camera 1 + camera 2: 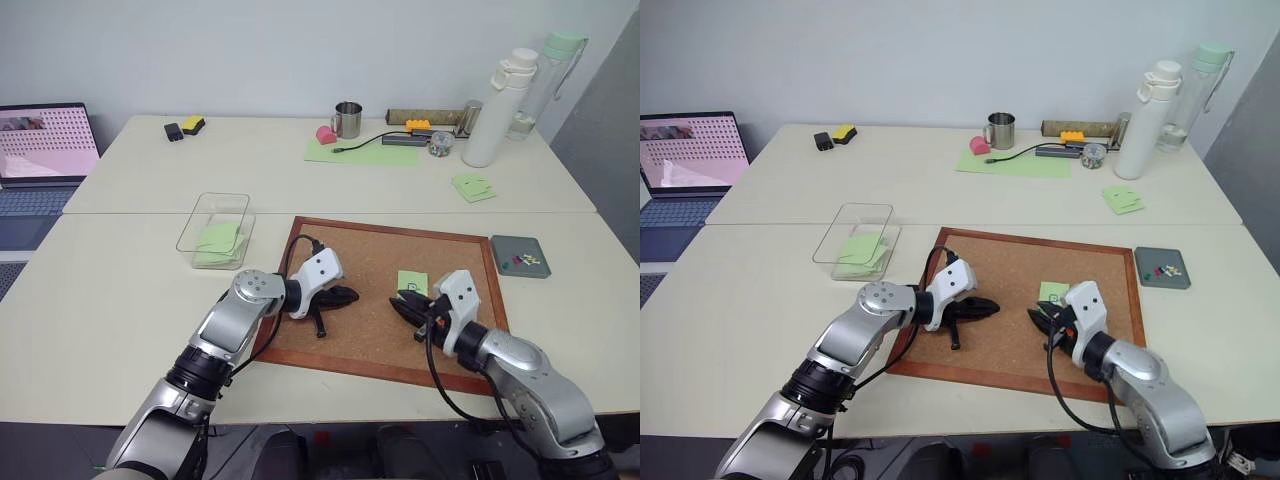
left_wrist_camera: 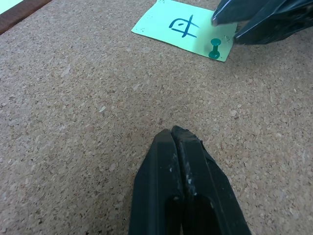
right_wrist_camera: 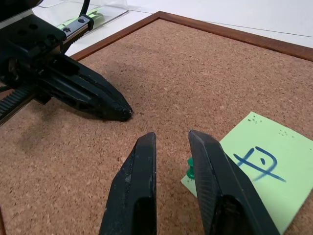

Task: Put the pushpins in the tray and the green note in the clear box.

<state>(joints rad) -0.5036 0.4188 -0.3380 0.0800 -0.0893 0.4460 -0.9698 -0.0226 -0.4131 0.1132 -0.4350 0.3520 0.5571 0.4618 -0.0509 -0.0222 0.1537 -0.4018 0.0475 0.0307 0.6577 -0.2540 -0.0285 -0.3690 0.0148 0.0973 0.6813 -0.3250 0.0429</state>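
Right hand [image 3: 171, 139] low over corkboard [image 1: 370, 260], fingers spread, empty; green pushpin [image 3: 190, 170] and green note [image 3: 259, 171] just beside. Left hand [image 2: 172, 134] pressed together.

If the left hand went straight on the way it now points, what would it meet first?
Probably bare cork board first, then the green pushpin at the green note corner, beside the right hand. Depth is unclear.

The note [image 1: 412, 282] lies on the corkboard [image 1: 380, 262], a pin [image 2: 214, 49] at its corner; box [image 1: 216, 229] left of the board, tray [image 1: 521, 256] right.
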